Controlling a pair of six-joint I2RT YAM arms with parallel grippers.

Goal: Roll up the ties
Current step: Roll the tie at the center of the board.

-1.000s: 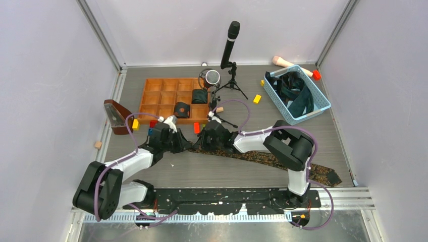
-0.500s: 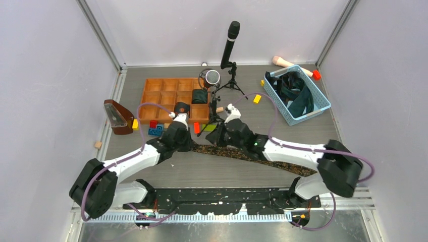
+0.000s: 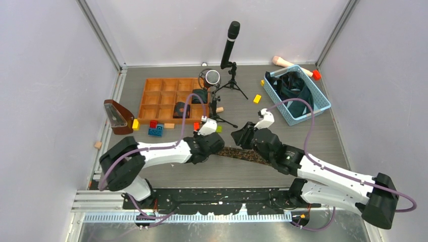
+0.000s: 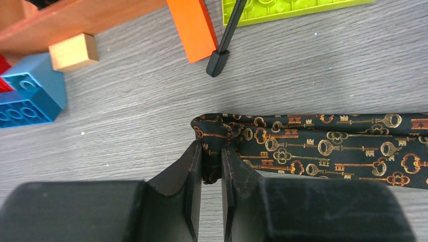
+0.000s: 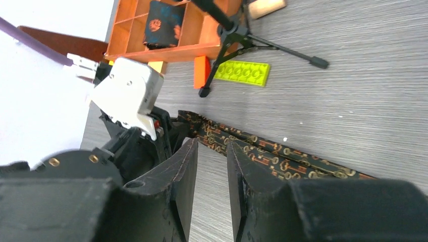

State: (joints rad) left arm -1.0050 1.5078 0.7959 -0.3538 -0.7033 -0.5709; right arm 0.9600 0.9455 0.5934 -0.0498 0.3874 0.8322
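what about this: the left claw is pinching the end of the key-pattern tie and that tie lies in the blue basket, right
No: the left claw pinches the end of the key-pattern tie, but that tie lies on the grey table, not in the blue basket; the left wrist view shows it.

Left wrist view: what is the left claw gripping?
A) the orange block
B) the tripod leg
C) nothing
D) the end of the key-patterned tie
D: the left claw is pinched on the bunched end of the black tie printed with gold keys.
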